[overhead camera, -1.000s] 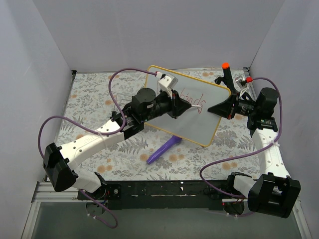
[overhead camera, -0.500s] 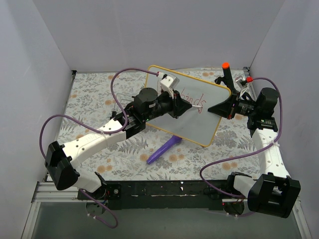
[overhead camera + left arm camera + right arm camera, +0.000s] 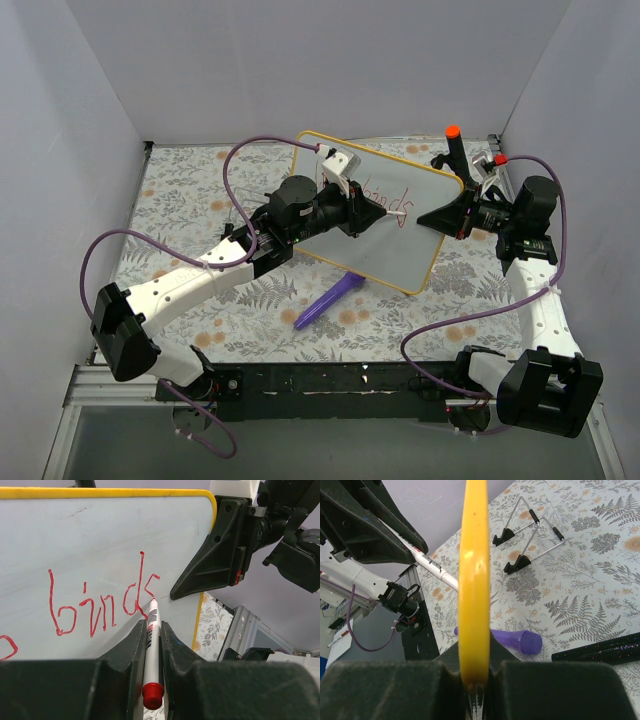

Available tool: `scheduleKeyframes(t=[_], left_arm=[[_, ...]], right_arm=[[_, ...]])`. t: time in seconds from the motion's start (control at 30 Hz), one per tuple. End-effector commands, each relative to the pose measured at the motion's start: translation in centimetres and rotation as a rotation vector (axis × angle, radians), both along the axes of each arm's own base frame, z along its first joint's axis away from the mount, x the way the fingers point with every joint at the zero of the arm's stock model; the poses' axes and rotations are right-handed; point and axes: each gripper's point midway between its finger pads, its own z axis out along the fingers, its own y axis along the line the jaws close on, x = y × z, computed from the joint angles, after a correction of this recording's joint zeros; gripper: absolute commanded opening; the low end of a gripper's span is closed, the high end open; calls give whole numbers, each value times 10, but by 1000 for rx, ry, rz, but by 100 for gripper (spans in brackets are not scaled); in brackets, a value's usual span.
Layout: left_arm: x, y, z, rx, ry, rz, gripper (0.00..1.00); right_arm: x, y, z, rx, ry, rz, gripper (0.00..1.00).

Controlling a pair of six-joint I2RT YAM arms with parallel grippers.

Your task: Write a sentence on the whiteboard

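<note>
Whiteboard (image 3: 400, 250), white with a thin yellow frame, sits toward 2 o'clock of the table's centre in the top view, tilted up over the floral cloth (image 3: 180, 200). Whether any edge rests on the cloth cannot be told.

Sentence (image 3: 100, 605): thin red handwriting reading "binds", with part of another red loop at the 8 o'clock corner of the left wrist view. In the top view the red word (image 3: 385, 192) lies in the board's upper half.

Marker (image 3: 151, 645): white barrel with a red end. Its tip touches the board surface (image 3: 100, 530) just below the final "s".

Left gripper (image 3: 152, 626): jaws closed tight on the marker barrel, one finger on each side. In the top view it (image 3: 378, 214) reaches over the board from 8 o'clock.

Right gripper (image 3: 474, 670): jaws clamped on the board's yellow frame (image 3: 473, 580), which runs edge-on between the pads. It (image 3: 443, 215) grips the board's 3 o'clock edge, and shows there from the left wrist too (image 3: 215, 555).

Surroundings:
- A purple tube (image 3: 330, 300) lies on the cloth at 7 o'clock of the board.
- A black stick with an orange tip (image 3: 453, 145) stands between 1 and 2 o'clock.
- A wire stand with black feet (image 3: 527, 535) lies on the cloth.
</note>
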Motion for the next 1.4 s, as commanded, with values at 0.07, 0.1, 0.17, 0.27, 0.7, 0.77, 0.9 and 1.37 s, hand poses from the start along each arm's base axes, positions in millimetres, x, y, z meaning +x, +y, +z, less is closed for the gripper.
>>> scheduleKeyframes(t=[0.07,0.1,0.17,0.27,0.7,0.77,0.9,1.37], left_arm=[[6,6,30,-53,-53,23,0],[6,6,30,-53,-53,21,0],[5,5,28,-53,-50,17,0],[4,5,29,-56,-48,12,0],[-15,36,67,-150,-65,-9,0],[-18,50,74,-161,-72,5,0],[-15,91,72,-149,-60,91,0],[-28,180,33,-116,-11,338,0]], right_arm=[[-7,2,20,-8,-111,48,1],[-8,2,20,-9,-114,48,1],[-7,2,21,-9,-114,48,1],[-8,2,20,-9,-115,48,1],[-4,1,20,-41,-142,30,1],[-4,1,22,-42,-143,31,1],[-3,0,25,-48,-149,32,1],[-8,0,38,-64,-106,46,1]])
